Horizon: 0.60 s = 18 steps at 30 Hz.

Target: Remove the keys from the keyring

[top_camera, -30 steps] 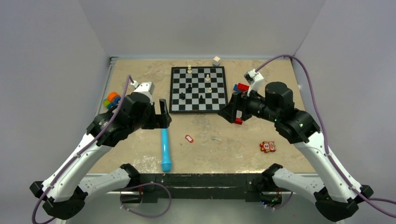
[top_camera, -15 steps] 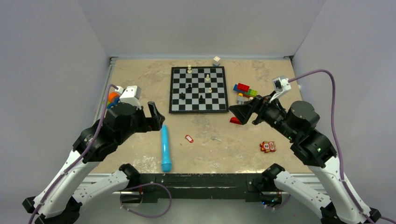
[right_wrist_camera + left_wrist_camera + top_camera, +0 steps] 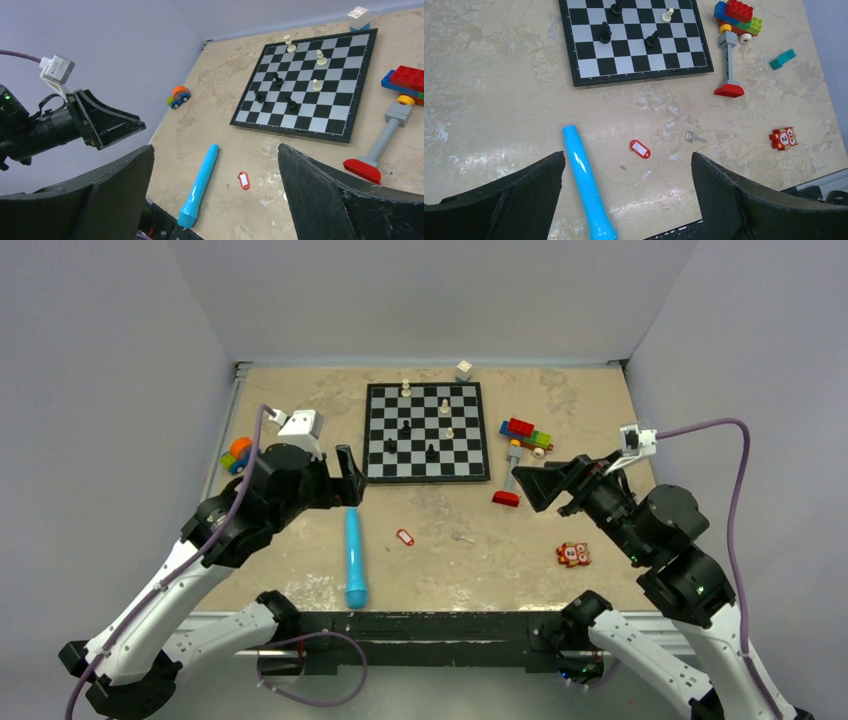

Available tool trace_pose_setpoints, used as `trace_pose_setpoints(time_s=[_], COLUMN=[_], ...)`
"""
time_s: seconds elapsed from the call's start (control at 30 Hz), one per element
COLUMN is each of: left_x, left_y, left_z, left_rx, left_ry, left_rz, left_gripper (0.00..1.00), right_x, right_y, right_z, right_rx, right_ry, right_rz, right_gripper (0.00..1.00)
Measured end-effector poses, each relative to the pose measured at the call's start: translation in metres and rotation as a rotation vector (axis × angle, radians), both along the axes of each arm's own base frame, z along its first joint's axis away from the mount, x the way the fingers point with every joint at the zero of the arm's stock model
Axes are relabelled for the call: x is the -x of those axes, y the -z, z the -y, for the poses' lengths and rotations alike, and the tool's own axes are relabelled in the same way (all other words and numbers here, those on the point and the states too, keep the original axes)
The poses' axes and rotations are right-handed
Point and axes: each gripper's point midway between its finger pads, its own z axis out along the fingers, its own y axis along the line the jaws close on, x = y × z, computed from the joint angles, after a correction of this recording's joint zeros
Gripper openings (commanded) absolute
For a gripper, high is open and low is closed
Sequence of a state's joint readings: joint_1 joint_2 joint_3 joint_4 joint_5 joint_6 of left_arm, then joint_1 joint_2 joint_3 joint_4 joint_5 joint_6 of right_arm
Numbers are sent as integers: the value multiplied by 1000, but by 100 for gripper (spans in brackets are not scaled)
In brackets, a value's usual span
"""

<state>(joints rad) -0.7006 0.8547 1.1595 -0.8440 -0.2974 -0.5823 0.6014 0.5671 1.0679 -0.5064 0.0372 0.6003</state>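
The keyring, a small red tag with a white label, lies flat on the table near the front centre. The key, tiny and silver, lies apart to its right, not joined to it. Both show in the left wrist view, the keyring and the key. The right wrist view shows the keyring; the key is not clear there. My left gripper hangs open and empty, high and to the left of the keyring. My right gripper is open and empty, high to the right.
A blue cylinder lies left of the keyring. A chessboard with several pieces sits behind. Lego bricks, a red block-headed toy, an orange toy marked 2, a toy car and a white cube lie around.
My right arm has drawn back to the right, away from the table's middle. My left arm swung left, then came back a little. The keyring and key have not moved.
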Motion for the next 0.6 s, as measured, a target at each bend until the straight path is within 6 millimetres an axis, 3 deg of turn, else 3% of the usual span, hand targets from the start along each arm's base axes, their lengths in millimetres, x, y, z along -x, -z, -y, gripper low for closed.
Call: trace_pose_setpoints(time_s=[0.13, 0.6], left_x=[-2, -1], left_y=[-2, -3], left_z=[4, 4], left_rx=[10, 17], left_ry=[7, 12], left_rz=[6, 11], left_gripper=[100, 100], right_x=[-2, 14], right_y=[4, -10], right_z=[4, 21], right_rx=[8, -47], right_ry=[25, 55], right_rz=[-14, 47], right_gripper=[98, 98])
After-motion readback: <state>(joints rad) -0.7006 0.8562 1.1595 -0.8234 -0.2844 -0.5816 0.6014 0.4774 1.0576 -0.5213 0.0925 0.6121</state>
